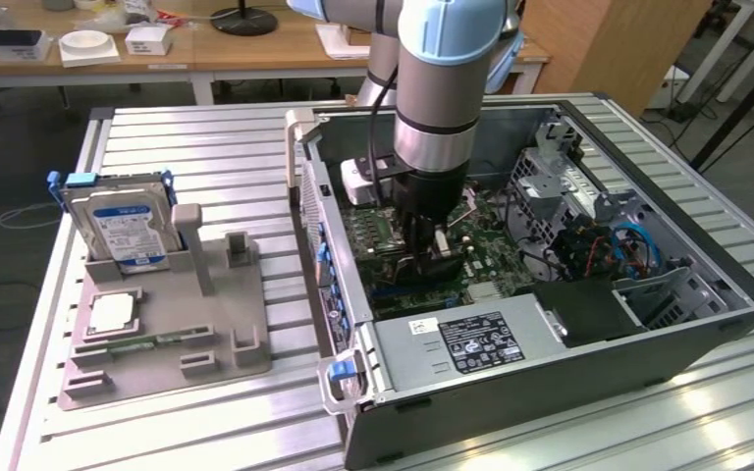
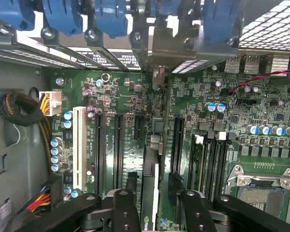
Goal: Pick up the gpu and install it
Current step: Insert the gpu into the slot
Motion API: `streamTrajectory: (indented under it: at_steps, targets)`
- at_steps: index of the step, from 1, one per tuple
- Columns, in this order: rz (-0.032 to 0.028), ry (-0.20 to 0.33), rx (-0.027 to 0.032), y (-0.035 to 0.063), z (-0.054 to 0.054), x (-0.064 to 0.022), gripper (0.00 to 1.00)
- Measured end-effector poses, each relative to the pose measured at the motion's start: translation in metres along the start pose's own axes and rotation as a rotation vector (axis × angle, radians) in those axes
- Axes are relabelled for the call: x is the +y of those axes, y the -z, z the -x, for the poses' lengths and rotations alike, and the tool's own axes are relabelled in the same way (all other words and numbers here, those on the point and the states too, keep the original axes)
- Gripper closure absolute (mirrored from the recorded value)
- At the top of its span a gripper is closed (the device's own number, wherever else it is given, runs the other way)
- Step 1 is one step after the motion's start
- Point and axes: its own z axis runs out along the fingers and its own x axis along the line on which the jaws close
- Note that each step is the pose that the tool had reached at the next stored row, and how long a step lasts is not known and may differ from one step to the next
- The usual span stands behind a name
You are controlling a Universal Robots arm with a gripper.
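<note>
The gpu (image 2: 155, 159) stands edge-on in the middle of the wrist picture, a thin dark card running from the lower centre up to the silver bracket (image 2: 183, 46) at the slot openings near the top. It sits upright in one of the long black slots of the green motherboard (image 2: 232, 121), between the empty black slots on either side of it. From here I judge it to be seated, though I cannot see the contact edge clearly enough to say it is pressed fully home.

My gripper (image 2: 154, 203) is directly over the card's near end, at the bottom centre of the wrist picture. The two black fingers (image 2: 130, 181) stand on either side of the card with a gap showing on each side, so I read them as spread and not squeezing it.

In the exterior view the arm (image 1: 446, 88) reaches straight down into the open computer case (image 1: 691, 339), right of centre in the frame. On the grey holder (image 1: 168, 324) at the left of that frame, the hard drive (image 1: 121, 224) stands untouched.

So the pick-up is done and the card is in the case, in its slot; what remains, as far as I can tell, is confirming it is fully seated.
</note>
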Motion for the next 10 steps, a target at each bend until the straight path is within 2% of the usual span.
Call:
streamTrajectory:
  at_steps: [1,2,3,5,7,8,10]
  targets:
    - [0.0001,0.0,0.0001,0.0,0.0,0.0,0.6]
    - [0.0001,0.0,0.0001,0.0001,0.0,0.0,0.54]
    - [0.0001,0.0,0.0001,0.0001,0.0,0.0,0.54]
    - [0.0001,0.0,0.0001,0.0001,0.0,0.0,0.42]
    - [0.0001,0.0,0.0,0.0,0.0,0.0,0.42]
    - [0.0001,0.0,0.0001,0.0001,0.0,0.0,0.36]
    - [0.0001,0.0,0.0001,0.0001,0.0,0.0,0.36]
